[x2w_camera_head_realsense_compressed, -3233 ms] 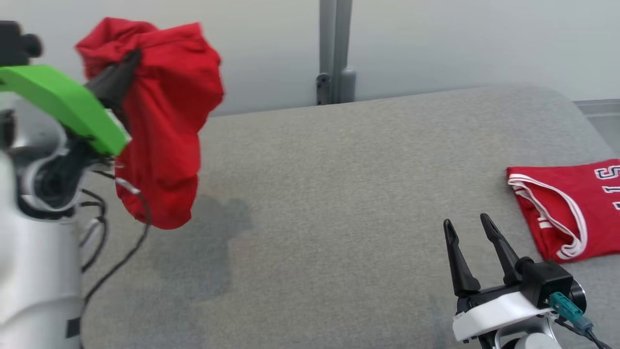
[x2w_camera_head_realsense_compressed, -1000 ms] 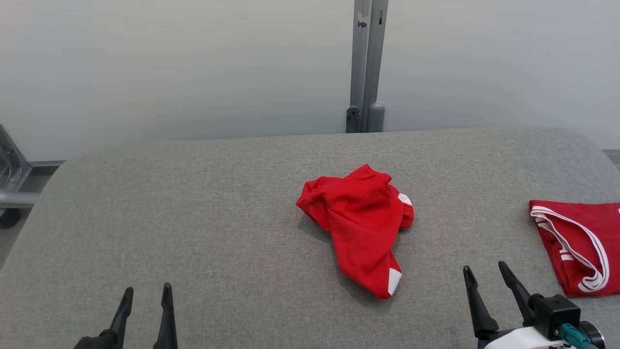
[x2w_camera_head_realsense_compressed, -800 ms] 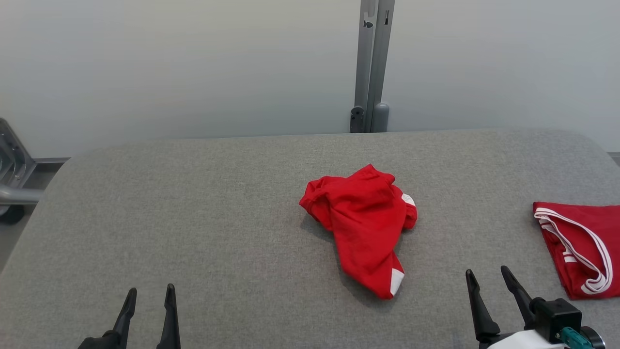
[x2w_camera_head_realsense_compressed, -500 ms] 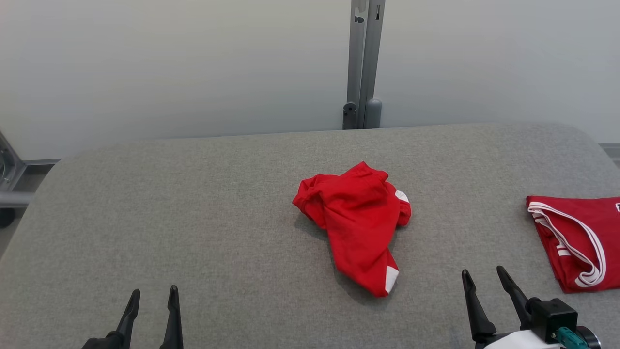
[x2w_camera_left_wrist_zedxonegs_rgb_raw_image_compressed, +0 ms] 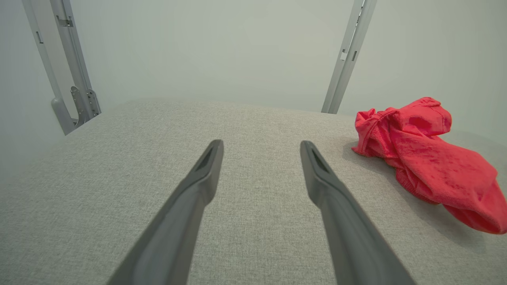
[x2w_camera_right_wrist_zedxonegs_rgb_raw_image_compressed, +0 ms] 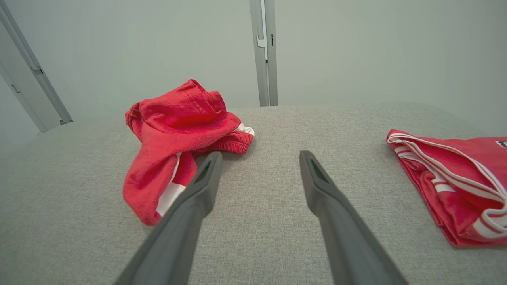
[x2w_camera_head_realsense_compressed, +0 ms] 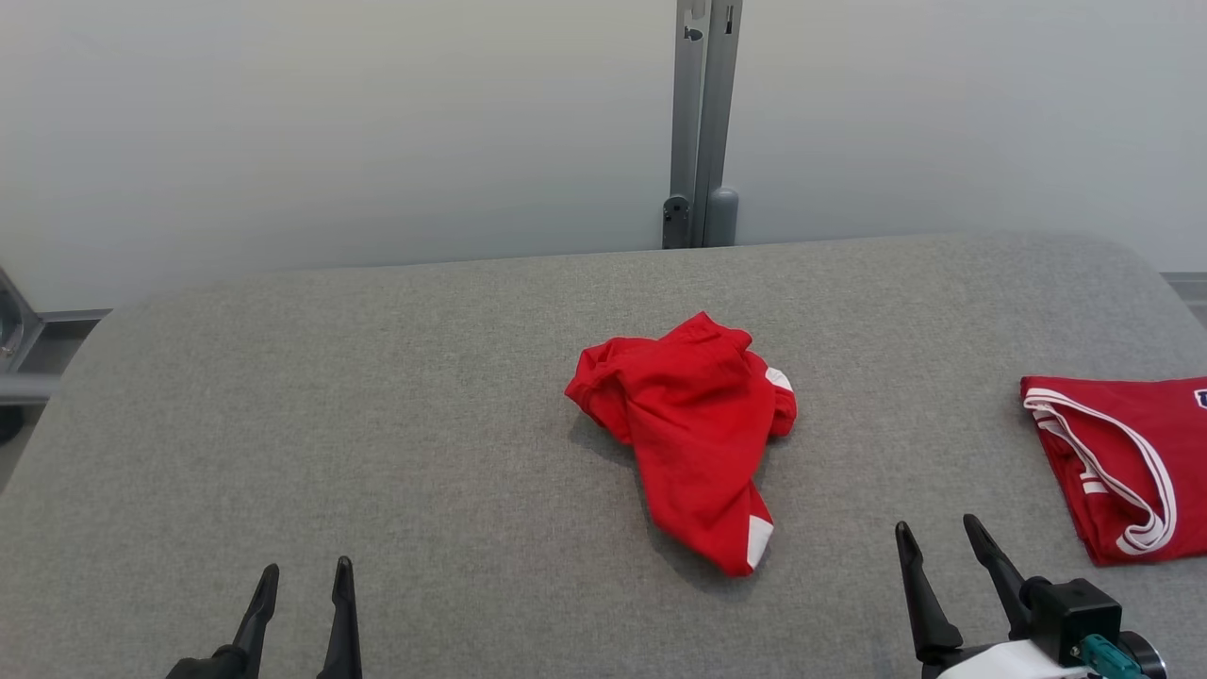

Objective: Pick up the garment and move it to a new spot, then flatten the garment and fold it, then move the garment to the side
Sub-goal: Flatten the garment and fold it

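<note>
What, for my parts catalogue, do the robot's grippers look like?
The left gripper and right gripper each have two long, dark fingers tapering to points, with a recessed slot near each tip. Behind the right one sit a black block, a white shell and a teal connector.

The folded jersey runs off the head view's right edge, its dark lettering unreadable. The left hand is cut at the bottom edge below its fingers. The crumpled garment hides its own inner folds.
</note>
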